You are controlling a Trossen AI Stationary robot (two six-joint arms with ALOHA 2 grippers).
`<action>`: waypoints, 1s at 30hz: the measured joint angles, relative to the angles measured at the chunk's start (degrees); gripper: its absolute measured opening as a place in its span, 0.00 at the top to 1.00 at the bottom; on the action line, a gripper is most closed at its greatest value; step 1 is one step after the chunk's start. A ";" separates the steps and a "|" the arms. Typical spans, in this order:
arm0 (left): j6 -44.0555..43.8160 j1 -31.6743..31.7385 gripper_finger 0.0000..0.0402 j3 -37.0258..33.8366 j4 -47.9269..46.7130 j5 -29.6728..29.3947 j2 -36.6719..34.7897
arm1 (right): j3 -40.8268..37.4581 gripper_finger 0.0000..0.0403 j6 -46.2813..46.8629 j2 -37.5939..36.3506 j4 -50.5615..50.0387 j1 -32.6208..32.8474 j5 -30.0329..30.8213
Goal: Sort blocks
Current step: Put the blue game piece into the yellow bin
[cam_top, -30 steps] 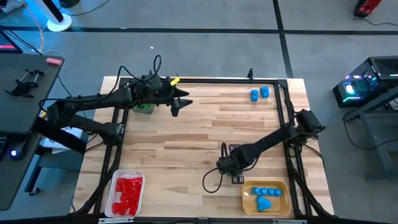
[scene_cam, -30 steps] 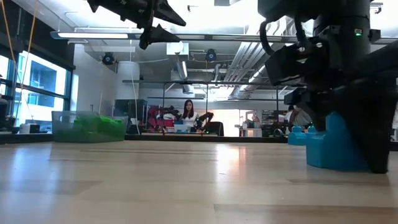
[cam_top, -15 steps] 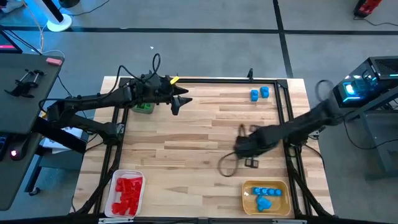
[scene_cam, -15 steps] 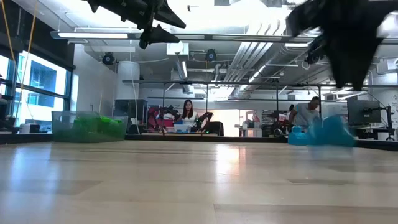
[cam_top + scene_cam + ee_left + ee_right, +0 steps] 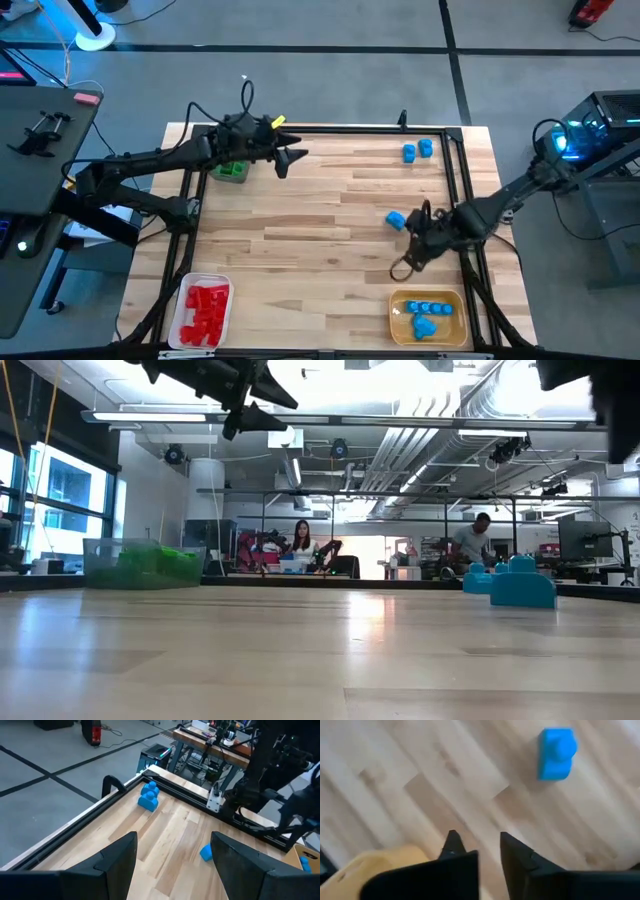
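One blue block lies by itself on the wooden table, right of the middle; it also shows in the right wrist view and the low view. My right gripper hangs above the table just near-right of it, pointing steeply down. Its fingers stand a narrow gap apart with nothing between them. Two more blue blocks rest at the far right corner. My left gripper waits open and high over the far left, beside the tray of green blocks.
A yellow tray with several blue blocks stands at the near right. A white tray of red blocks stands at the near left. A black rail frames the table. A person stands in the room beyond the table.
My right gripper has risen from the table top and gone toward the right and far edges, rolling its wrist as it went. The blue block that stood under it near the front now lies farther back on the table, clear of the gripper.
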 joint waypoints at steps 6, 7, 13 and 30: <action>-0.29 0.00 0.40 0.00 0.40 0.00 0.00 | 0.00 0.67 -12.54 0.13 -0.43 -12.76 0.66; -0.78 -0.02 0.40 0.00 0.44 0.02 0.00 | 0.00 0.61 -14.53 0.13 -0.45 -15.55 0.91; -2.62 -0.02 0.40 0.00 0.38 0.03 0.00 | -4.82 0.30 -26.54 1.02 3.81 -31.17 -5.38; -4.79 -0.09 0.40 0.00 0.13 0.07 0.00 | -19.69 0.23 -30.16 3.18 21.21 -37.78 -8.17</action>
